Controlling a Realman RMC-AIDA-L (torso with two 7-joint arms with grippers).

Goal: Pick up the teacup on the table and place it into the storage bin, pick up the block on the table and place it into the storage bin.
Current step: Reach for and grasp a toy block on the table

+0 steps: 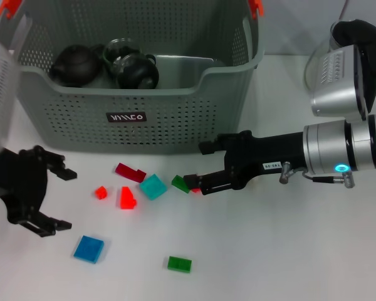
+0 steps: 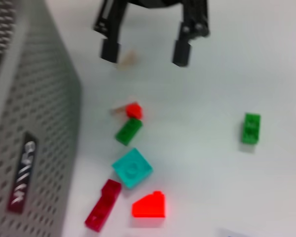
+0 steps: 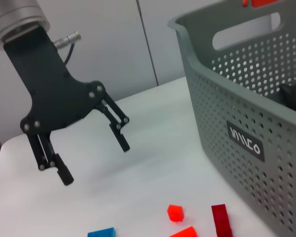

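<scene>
The grey-green storage bin (image 1: 144, 100) stands at the back and holds dark round teaware (image 1: 136, 71); I cannot tell which piece is the teacup. Several blocks lie in front of it: dark red (image 1: 130, 172), teal (image 1: 153, 186), green (image 1: 180, 184) and red (image 1: 126, 197). My right gripper (image 1: 197, 164) is open just right of the green block, and a small red block (image 2: 133, 109) lies by its lower finger. In the left wrist view the right gripper (image 2: 145, 50) holds nothing. My left gripper (image 1: 64, 199) is open at the left, also seen in the right wrist view (image 3: 93, 159).
A blue block (image 1: 88, 248) and a second green block (image 1: 179, 264) lie nearer the front. Another small red block (image 1: 100, 192) sits left of the cluster. A glass vessel (image 1: 319, 63) stands at the back right behind my right arm. Bare white table lies at the front right.
</scene>
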